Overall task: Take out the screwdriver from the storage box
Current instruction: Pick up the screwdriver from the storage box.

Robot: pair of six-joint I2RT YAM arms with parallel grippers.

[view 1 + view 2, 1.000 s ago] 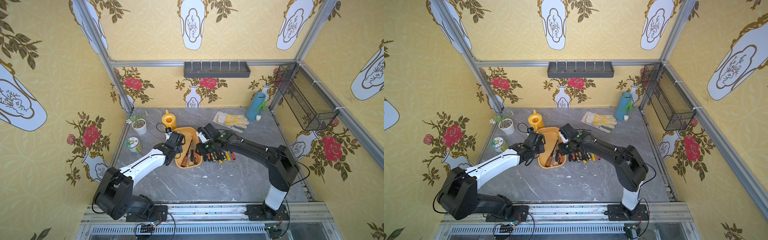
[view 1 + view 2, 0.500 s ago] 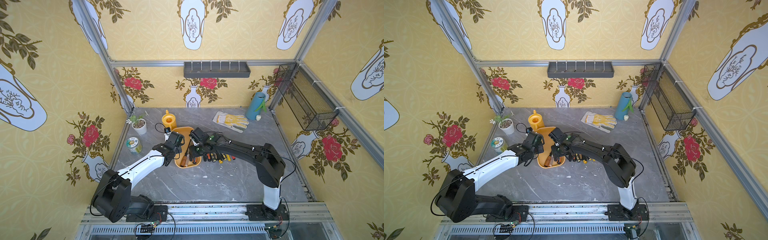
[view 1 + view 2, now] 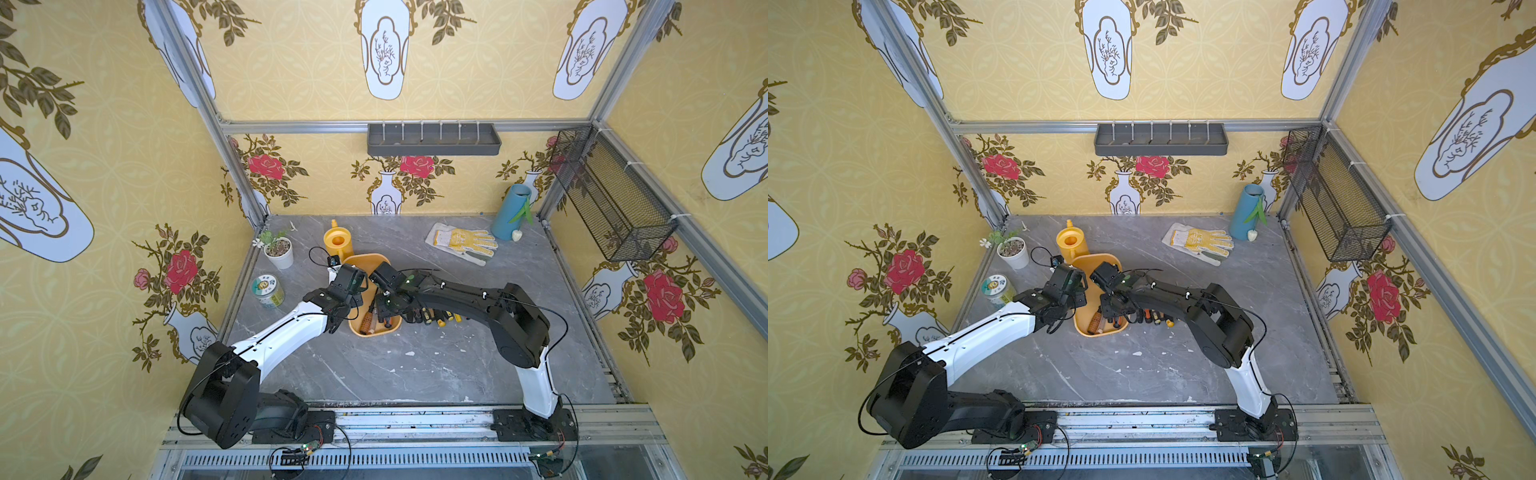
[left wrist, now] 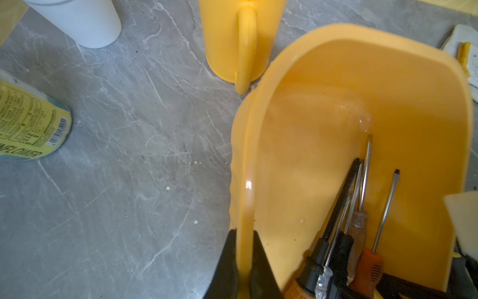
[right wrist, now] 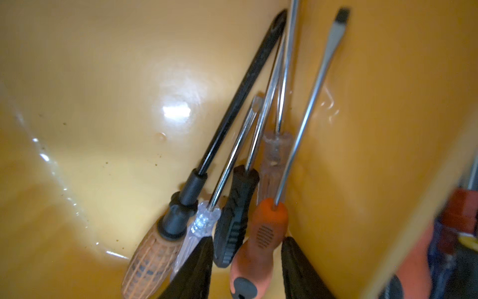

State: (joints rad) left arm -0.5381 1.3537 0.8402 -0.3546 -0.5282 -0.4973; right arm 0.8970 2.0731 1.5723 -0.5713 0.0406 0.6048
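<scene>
- In both top views, the left arm (image 3: 291, 328) and the right arm (image 3: 1183, 303) are bending inward, meeting over the shallow yellow-orange plastic storage box (image 3: 368, 264) on the grey marble table (image 3: 415, 365)
- In the left wrist view, the left gripper (image 4: 243, 261) is clamping the box's rolled rim
- In the right wrist view, the right gripper (image 5: 247, 240) is standing apart astride the orange-handled screwdriver (image 5: 269, 222); five screwdrivers are lying inside the box

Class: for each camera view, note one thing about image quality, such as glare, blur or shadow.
Right wrist view: a white glare patch on the storage box floor; its near wall is blurred. Left wrist view: sharp, with a small highlight on the box rim. In both top views: even light, faint shadows on the table.
</scene>
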